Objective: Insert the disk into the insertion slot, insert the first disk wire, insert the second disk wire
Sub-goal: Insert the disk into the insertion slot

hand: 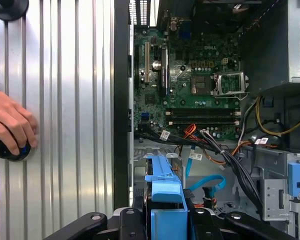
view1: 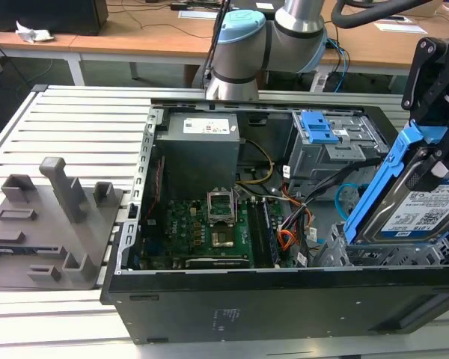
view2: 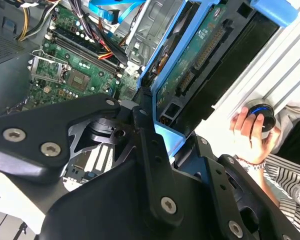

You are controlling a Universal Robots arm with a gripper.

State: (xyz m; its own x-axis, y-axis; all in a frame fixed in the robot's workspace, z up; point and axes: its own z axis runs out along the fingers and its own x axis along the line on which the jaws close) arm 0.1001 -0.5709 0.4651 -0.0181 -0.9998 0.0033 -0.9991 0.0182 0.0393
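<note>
While the arm (view1: 243, 45) leans over the case (view1: 284, 303), its black pincer (view1: 436, 146) clamps the disk (view1: 423, 213). Flat silver slab, blue plastic frame, steeply tilted.

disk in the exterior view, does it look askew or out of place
Yes. The disk is tilted steeply with one end raised. The gripper holds it over the insertion slot at the exterior view's right, and it is not lying flat in the slot. Nothing looks damaged.
</note>
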